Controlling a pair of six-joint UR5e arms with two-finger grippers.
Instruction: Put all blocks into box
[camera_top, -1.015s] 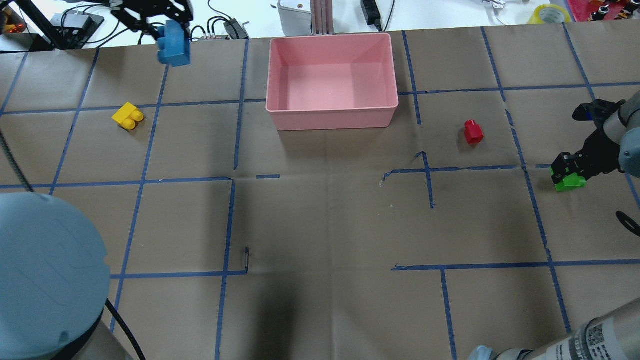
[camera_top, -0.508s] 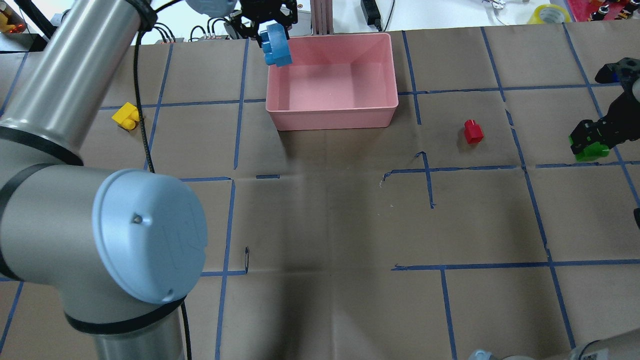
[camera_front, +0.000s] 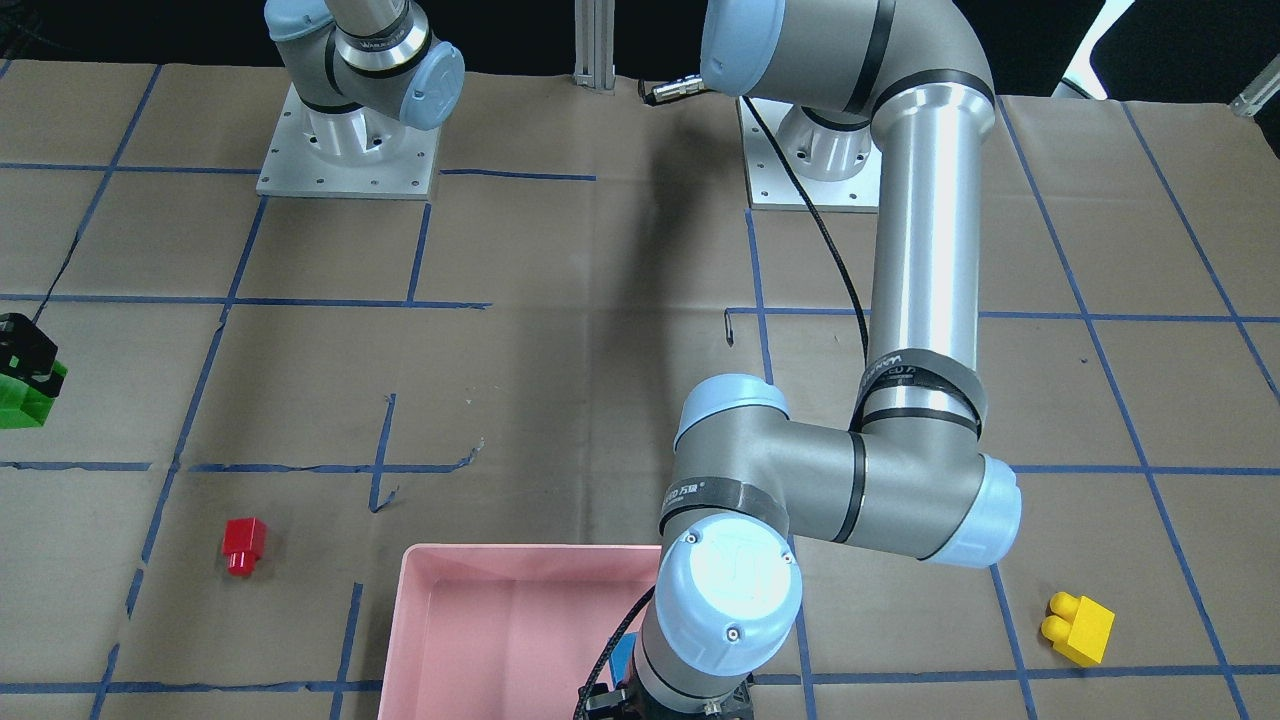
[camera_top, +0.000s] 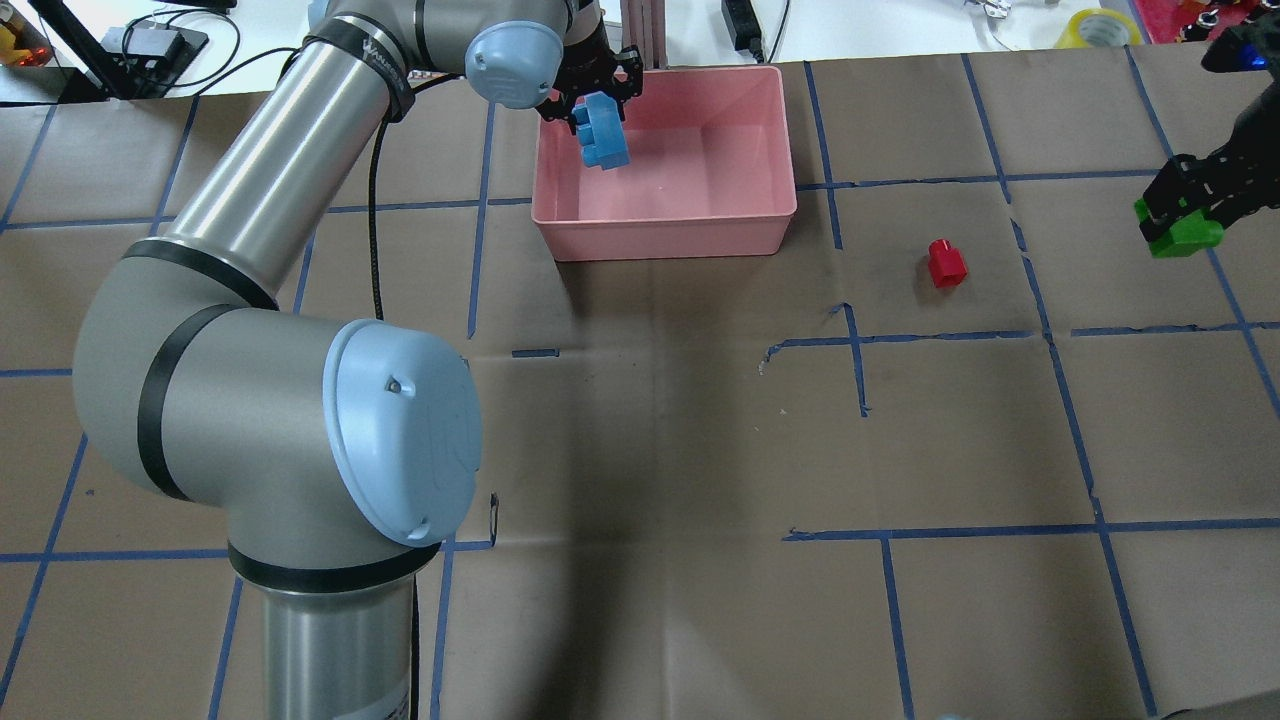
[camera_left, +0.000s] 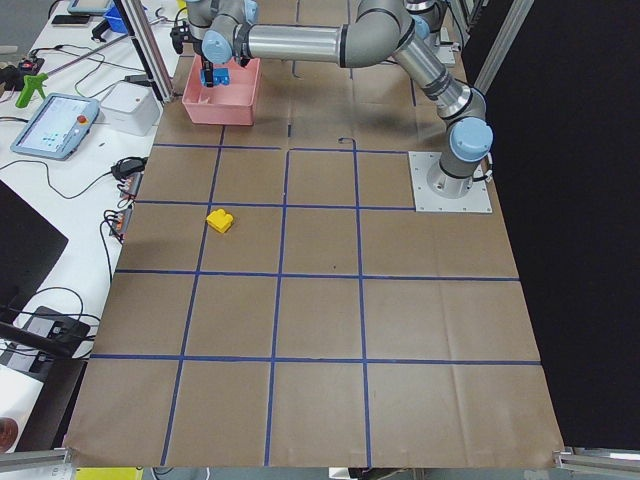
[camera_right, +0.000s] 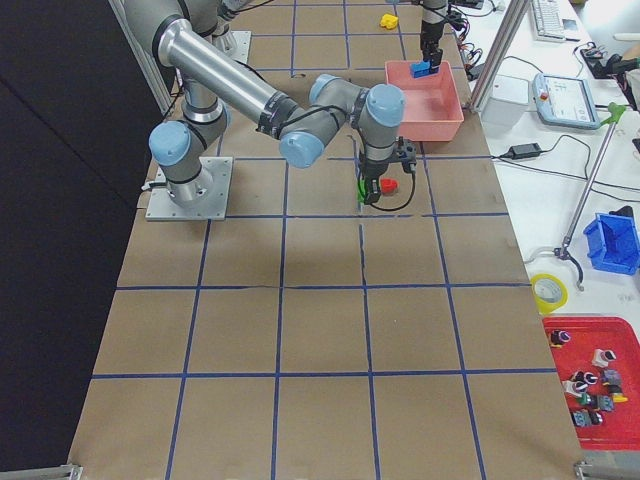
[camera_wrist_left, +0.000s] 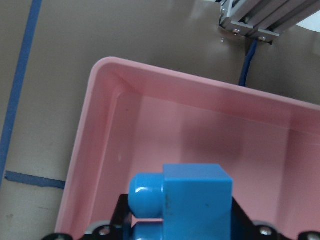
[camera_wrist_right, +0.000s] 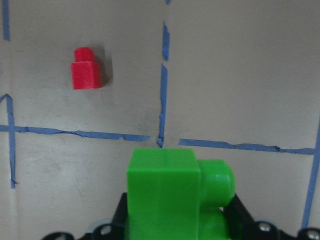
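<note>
My left gripper (camera_top: 592, 105) is shut on the blue block (camera_top: 603, 142) and holds it above the left part of the pink box (camera_top: 765, 205); the left wrist view shows the blue block (camera_wrist_left: 192, 197) over the box floor (camera_wrist_left: 200, 135). My right gripper (camera_top: 1180, 205) is shut on the green block (camera_top: 1183, 235) and holds it above the table at the far right; it shows at the bottom middle of the right wrist view (camera_wrist_right: 172, 197). The red block (camera_top: 945, 263) lies on the table right of the box. The yellow block (camera_front: 1078, 627) lies on the table; my left arm hides it in the overhead view.
My left arm (camera_top: 300, 330) stretches across the table's left half to the box. An aluminium post (camera_top: 640, 30) stands just behind the box. Cables and a roll of tape (camera_top: 1100, 27) lie beyond the far table edge.
My left gripper has carried the blue block to the right, from beyond the box's left rim to over the box. My right gripper has lifted the green block and moved it away from the robot.
</note>
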